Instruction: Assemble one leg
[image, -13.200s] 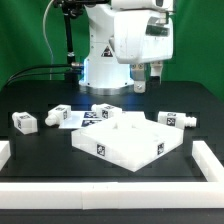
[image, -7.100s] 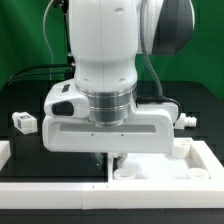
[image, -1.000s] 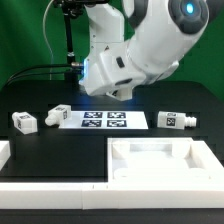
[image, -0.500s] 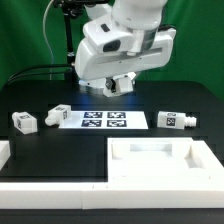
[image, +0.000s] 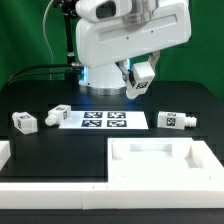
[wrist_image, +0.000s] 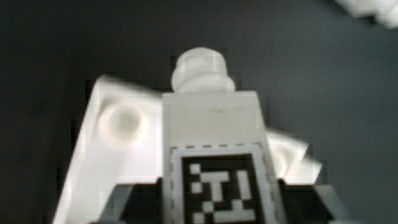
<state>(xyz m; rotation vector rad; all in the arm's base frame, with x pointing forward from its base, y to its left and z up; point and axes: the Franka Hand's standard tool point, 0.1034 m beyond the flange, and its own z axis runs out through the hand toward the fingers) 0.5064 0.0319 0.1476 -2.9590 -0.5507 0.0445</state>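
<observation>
My gripper (image: 137, 84) hangs high above the table at the back, shut on a leg (image: 144, 73), a small white block with a black-and-white tag. In the wrist view the held leg (wrist_image: 214, 120) stands between the dark fingers (wrist_image: 125, 205), its round peg end pointing away from the gripper (wrist_image: 217, 206). The white square panel (wrist_image: 111, 125) with a round corner socket lies far below it. Three more legs lie on the black table: one at the exterior view's far left (image: 24, 121), one beside it (image: 60, 115), one at the right (image: 173, 120).
The marker board (image: 100, 120) lies flat at the table's middle back. The large white panel (image: 160, 160) sits at the front right against a white L-shaped rail (image: 60, 190) along the front edge. The robot's base stands behind.
The arm has turned and its wrist has swung toward the exterior view's right, carrying the held leg. The panel and the loose legs have not moved over the last second.
</observation>
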